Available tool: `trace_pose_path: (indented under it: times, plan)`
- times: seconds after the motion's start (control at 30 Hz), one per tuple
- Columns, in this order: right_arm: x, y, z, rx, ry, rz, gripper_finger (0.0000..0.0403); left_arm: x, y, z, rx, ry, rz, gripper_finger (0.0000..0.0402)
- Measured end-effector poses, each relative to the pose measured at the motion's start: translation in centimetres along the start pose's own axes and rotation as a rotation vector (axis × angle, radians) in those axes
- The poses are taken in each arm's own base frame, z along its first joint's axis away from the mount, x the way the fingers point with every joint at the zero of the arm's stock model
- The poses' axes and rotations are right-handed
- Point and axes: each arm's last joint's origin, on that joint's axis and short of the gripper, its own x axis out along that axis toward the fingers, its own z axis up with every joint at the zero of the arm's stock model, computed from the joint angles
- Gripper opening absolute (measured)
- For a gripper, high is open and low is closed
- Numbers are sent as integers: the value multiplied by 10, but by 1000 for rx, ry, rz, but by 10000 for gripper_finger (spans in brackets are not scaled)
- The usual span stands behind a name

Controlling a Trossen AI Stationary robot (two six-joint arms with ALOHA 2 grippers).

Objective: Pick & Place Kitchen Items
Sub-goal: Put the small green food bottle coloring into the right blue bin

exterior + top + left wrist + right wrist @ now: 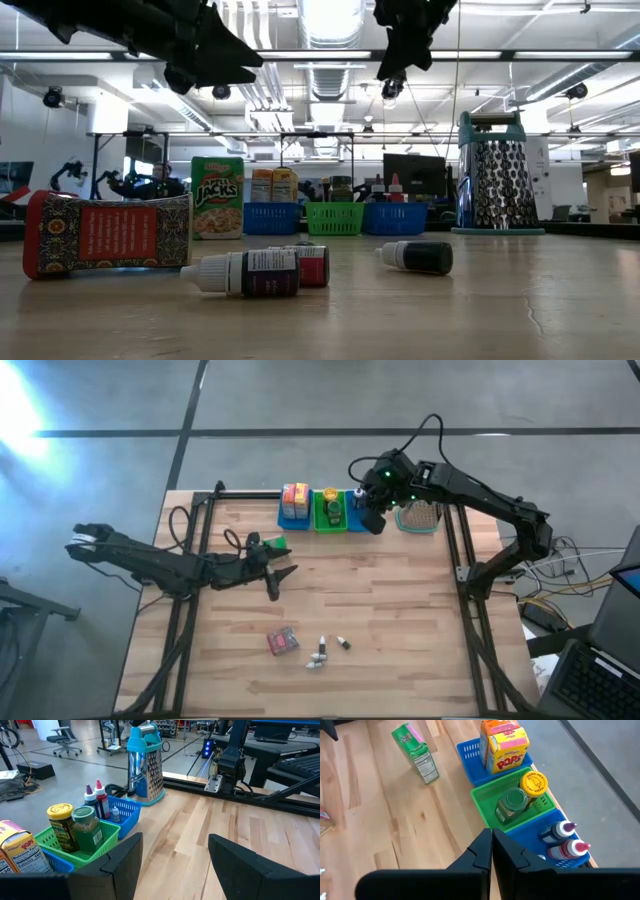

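High view: blue bin holds boxes, green bin jars; right tool, closed and empty, hovers just right. Left tool, open and empty, hangs above the green box; small bottles lie nearer.

Both arms are matte black, built of slim jointed links. The right arm carries small green lights near its wrist and a thin black cable looping above. Each tool ends in two broad, wedge-shaped black fingers.
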Motion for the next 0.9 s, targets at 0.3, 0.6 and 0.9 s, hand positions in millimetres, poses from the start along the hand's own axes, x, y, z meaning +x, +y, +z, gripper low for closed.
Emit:
trace_pose_path:
  times: [0.3,0.6,0.9]
  plan:
    - [5,12,-5,-85,17,26,8,0,0,-2,-38,20,4,232]
    - [-11,21,-17,-146,-18,48,8,-1,-3,5,-44,49,-1,232]
    - [-44,18,-50,-142,-120,43,8,-12,-18,28,15,217,-22,232]
